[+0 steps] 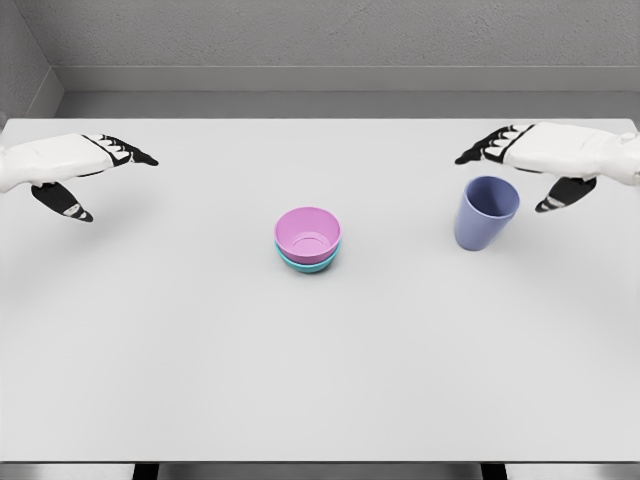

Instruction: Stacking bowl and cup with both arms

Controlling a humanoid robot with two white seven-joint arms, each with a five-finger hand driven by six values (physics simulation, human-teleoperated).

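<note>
White table (320, 380) fills the view, grey wall behind. Pink bowl (308, 232) sits nested inside teal bowl (310, 262) near table centre, so the bowl stacking looks done. Pink bowl is empty. Blue-purple cup (486, 212) stands upright at 3 o'clock from the bowls, well apart from them, also looks empty. Right hand (535, 160) hovers just above and behind the cup at its 1 o'clock, fingers spread wide, holding nothing; thumb hangs beside the cup rim, contact not evident. Left hand (85, 170) is at 9 o'clock, far from everything, fingers extended, holding nothing. Step in hand is likely the cup grasp. Next move calls for the right hand to close around the cup wall, lift, carry toward 9 o'clock and set it into the pink bowl.
</note>
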